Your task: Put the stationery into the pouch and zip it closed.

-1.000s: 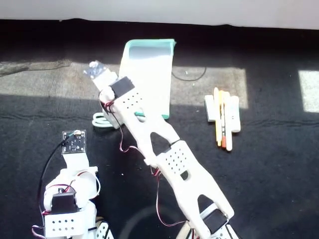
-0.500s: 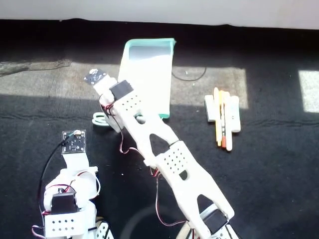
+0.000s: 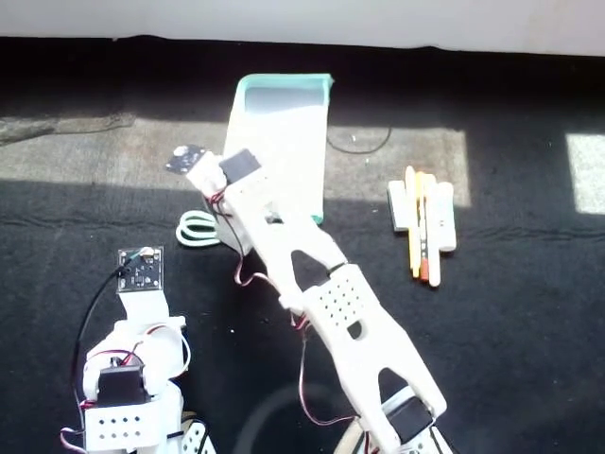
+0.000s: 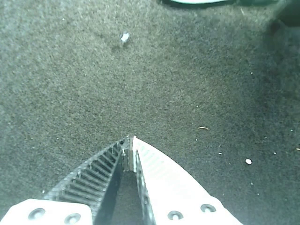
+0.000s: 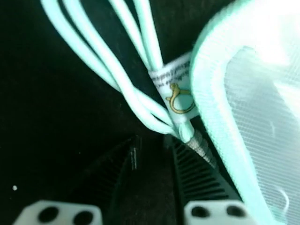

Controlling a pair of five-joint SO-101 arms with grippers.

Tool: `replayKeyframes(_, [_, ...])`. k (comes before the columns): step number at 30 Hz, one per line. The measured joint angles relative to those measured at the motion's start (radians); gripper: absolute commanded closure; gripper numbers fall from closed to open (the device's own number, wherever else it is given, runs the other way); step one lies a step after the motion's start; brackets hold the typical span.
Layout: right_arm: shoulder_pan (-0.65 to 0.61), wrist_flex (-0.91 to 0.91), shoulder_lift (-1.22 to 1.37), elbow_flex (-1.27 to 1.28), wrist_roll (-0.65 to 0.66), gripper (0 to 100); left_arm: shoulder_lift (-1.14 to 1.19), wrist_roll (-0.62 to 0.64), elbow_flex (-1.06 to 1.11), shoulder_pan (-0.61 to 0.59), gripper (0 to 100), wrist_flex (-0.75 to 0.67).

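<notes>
Black felt covers the table (image 3: 529, 331), striped with sunlight. Near the far edge lies the mesh pouch (image 3: 284, 123), its long axis running near to far, with a cord loop (image 3: 197, 229) at its near left corner. The stationery (image 3: 423, 222) lies parallel toward the right edge, not yet inside. The right end effector (image 5: 151, 145) hangs released at that corner, and the left end effector (image 4: 130, 140) is clenched and empty. Pinching the cord could drag the pouch askew.

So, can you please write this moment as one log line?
right gripper: open, at pouch cord | left gripper: shut, over cloth | stationery: outside pouch
</notes>
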Motion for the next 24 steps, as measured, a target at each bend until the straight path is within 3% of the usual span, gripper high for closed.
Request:
replayKeyframes(5, [0.009,0.0,-0.207,0.192,0.008,88.6,0.0,0.0,0.0,0.0,99,0.0])
replayKeyframes(11, [-0.043,-0.029,-0.288,0.242,0.008,71.1,0.0,0.0,0.0,0.0,99,0.0])
replayKeyframes(24, [-0.104,-0.192,-0.221,0.244,0.008,70.3,0.0,0.0,0.0,0.0,99,0.0])
